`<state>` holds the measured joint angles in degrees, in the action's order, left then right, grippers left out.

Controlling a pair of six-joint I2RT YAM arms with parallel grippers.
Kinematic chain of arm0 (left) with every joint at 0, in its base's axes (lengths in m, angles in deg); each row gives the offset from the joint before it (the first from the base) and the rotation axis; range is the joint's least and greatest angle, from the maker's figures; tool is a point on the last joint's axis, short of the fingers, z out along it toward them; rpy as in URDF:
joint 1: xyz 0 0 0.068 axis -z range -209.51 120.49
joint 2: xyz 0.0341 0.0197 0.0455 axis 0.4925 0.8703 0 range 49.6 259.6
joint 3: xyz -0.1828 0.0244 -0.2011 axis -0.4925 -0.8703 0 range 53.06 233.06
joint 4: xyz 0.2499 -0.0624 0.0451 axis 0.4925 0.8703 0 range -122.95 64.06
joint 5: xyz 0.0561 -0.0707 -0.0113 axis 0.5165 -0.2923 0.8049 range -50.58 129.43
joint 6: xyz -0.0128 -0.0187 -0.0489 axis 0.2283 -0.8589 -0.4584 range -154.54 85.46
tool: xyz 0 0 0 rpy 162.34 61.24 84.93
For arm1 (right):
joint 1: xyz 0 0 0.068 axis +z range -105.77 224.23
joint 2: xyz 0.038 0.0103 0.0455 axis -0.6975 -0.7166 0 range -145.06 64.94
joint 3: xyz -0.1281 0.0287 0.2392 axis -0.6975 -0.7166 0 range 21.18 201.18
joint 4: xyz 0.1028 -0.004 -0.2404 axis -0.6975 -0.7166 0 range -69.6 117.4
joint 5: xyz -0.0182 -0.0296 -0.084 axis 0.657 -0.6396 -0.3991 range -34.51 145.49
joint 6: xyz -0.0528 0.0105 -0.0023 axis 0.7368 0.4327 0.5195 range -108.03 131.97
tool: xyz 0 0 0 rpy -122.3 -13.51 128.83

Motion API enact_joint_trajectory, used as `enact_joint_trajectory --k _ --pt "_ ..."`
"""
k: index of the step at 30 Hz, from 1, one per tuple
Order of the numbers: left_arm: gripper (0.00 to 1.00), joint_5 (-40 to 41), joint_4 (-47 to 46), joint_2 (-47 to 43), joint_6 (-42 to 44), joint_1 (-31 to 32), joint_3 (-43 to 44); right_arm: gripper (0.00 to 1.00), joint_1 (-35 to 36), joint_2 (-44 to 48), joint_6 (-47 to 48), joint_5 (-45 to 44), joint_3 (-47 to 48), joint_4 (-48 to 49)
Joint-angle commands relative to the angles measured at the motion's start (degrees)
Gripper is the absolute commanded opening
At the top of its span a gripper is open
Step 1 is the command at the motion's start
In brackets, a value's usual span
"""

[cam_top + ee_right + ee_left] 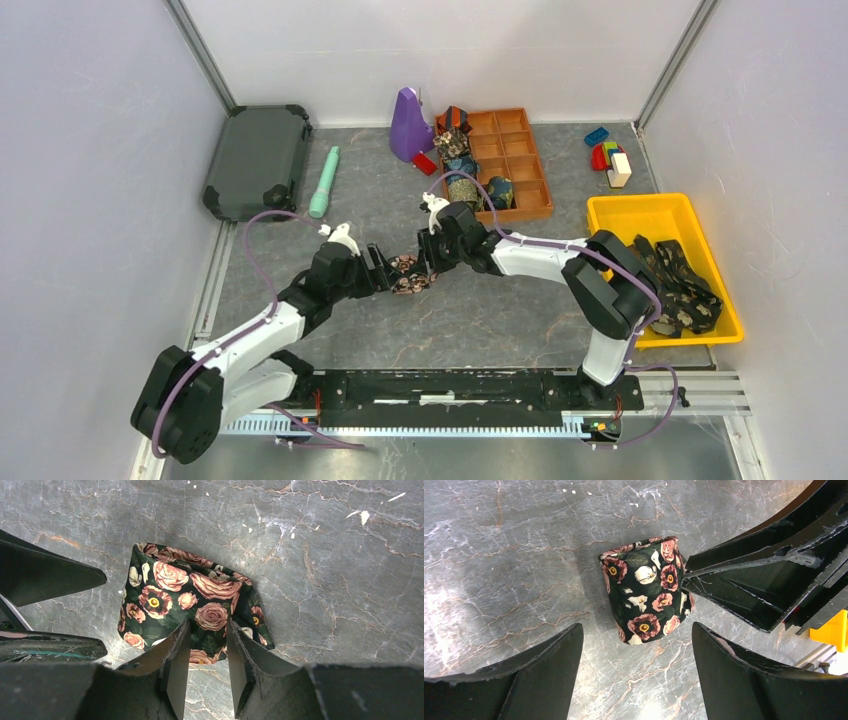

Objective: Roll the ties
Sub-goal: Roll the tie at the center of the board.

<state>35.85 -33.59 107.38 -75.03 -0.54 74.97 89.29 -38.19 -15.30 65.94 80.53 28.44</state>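
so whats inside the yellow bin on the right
Dark patterned ties lie loose in the middle and near part of the yellow bin; its far end is bare. The right arm covers the near left corner, so anything there is hidden.

1. Rolled tie (410,273) (646,597): dark green-black fabric with pink roses and cream flowers, wound into 1 short, loose, slightly flattened roll, lying at the centre of the surface (480,320).
2. Rolled ties (465,190): about 5 small dark rolls with tan or blue patterns, in the left compartments of the brown tray (522,150), far side.
3. Unrolled ties (680,285): dark strips with a tan pattern, heaped loose and crossing in the yellow bin (640,220), right side.
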Motion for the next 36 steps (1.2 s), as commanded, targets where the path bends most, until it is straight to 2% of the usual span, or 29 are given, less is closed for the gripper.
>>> enact_joint_trajectory --k 1,22,36 --pt "0.86 -3.26 -9.20 1.73 -2.55 -0.74 -0.86 0.38 -0.75 0.21 0.36 -0.60 -1.34 0.97" --pt "0.86 -8.90 -25.17 16.99 -6.67 -1.10 -1.17 0.35 -2.08 -1.22 0.25 1.29 -4.48 3.77" --pt "0.78 -11.48 -34.36 25.98 -11.04 -1.08 -1.43 0.34 -2.78 -1.63 0.47 1.67 -7.05 5.07"
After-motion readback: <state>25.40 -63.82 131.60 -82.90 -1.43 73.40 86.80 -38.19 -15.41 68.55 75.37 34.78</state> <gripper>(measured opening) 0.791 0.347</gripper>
